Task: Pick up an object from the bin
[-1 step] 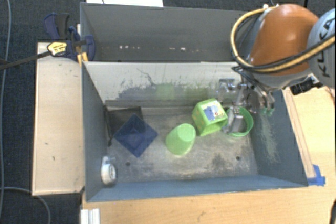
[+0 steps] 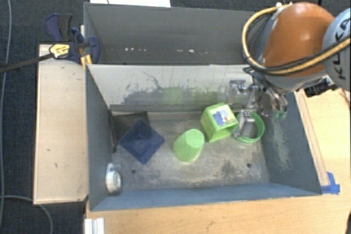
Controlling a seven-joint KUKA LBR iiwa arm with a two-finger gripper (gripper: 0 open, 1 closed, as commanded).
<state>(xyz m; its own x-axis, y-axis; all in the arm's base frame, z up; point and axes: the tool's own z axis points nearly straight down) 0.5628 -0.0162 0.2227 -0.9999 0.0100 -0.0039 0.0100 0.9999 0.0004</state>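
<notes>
Gripper (image 2: 249, 113) low by right wall of bin (image 2: 285, 161), directly over green ring (image 2: 252, 139); green block (image 2: 218, 122) just left of ring. Gripper opening: cannot tell.

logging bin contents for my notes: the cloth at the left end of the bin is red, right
Not quite. The cloth at the left end of the bin is dark blue, not red. The camera view shows it lying on the bin floor, to the left of the light green cup.
</notes>
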